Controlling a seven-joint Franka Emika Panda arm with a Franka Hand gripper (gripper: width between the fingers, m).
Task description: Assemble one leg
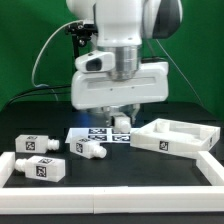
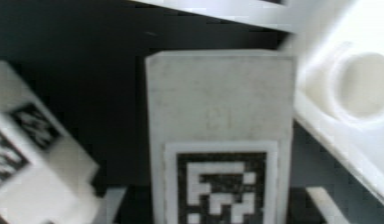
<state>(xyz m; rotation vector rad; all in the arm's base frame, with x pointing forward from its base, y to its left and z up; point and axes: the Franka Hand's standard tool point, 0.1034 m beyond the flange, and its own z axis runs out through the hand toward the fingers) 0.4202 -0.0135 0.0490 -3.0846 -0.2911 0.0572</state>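
Between the fingers of the gripper sits the leg, clamped tight and held over the marker board. Three spare legs (each tagged like it) rest on the table toward the exterior view's left, with the white rimmed panel toward its right.

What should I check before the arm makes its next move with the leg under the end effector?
1. Leg centred in the wrist view, tag facing the camera: ok.
2. End effector shut on the leg: ok.
3. Leg lifted: cannot tell.
4. Round hole of the white panel in view beside the leg: ok.
5. Spare leg apart from the end effector: ok.
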